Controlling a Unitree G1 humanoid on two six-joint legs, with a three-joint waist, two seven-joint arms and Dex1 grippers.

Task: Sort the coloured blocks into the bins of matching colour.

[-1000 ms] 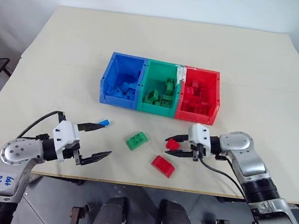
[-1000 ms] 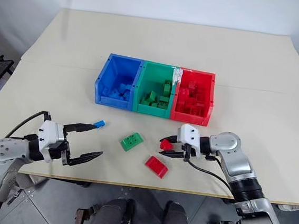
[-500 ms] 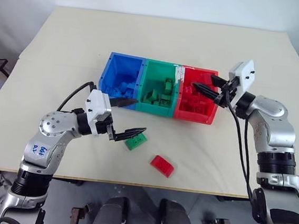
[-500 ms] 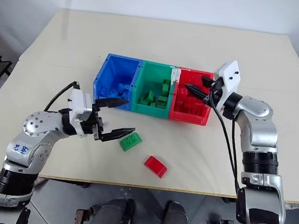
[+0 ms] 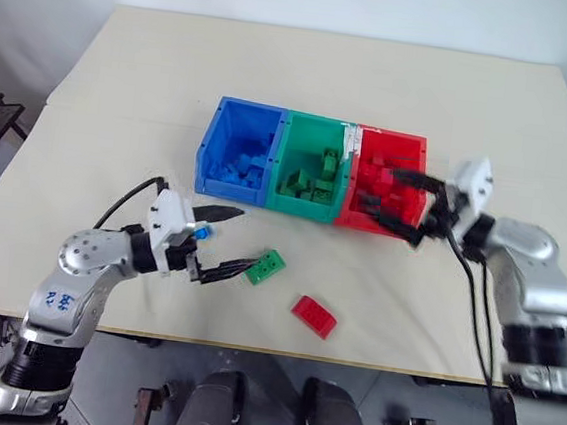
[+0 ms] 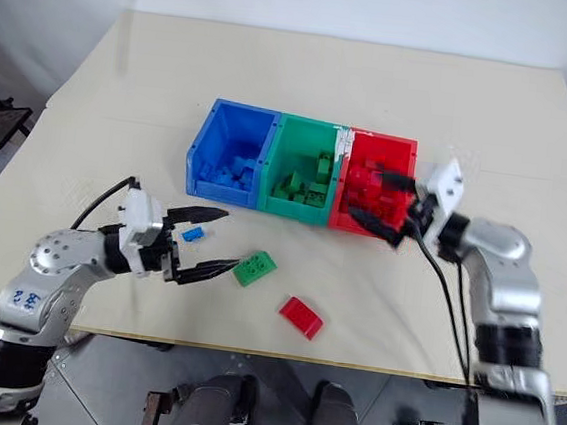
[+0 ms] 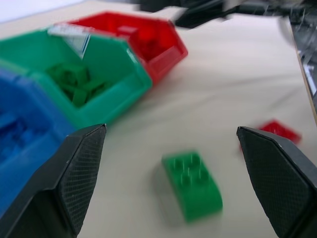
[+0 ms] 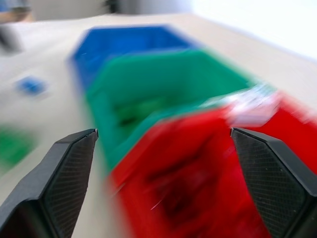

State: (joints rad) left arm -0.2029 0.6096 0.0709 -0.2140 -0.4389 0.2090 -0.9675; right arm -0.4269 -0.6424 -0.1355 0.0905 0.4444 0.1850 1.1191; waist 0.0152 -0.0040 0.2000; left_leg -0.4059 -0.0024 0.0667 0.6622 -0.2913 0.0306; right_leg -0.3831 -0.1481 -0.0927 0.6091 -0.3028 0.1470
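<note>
Three coloured blocks lie on the table in front of the bins: a green block point(image 5: 265, 266), a tiny blue block point(image 5: 201, 232) and a flat red block point(image 5: 313, 315). My left gripper point(image 5: 234, 238) is open, level, just left of the green block point(image 7: 193, 186), which sits between and ahead of its fingers without touching them. The blue block is beside its upper finger. My right gripper point(image 5: 388, 195) stands open and empty over the front right part of the red bin point(image 5: 391, 135). The green bin point(image 5: 307, 207) and blue bin point(image 5: 227, 189) adjoin it, each holding several blocks.
The three bins stand in a row at the middle of a beige table point(image 5: 136, 78). Wide bare tabletop lies behind and to both sides of them. The table's front edge runs close below the red block.
My right gripper carried a small red block from the table front up to the red bin and opened; it is empty now. My left gripper moved right toward the green block. The camera shifted.
</note>
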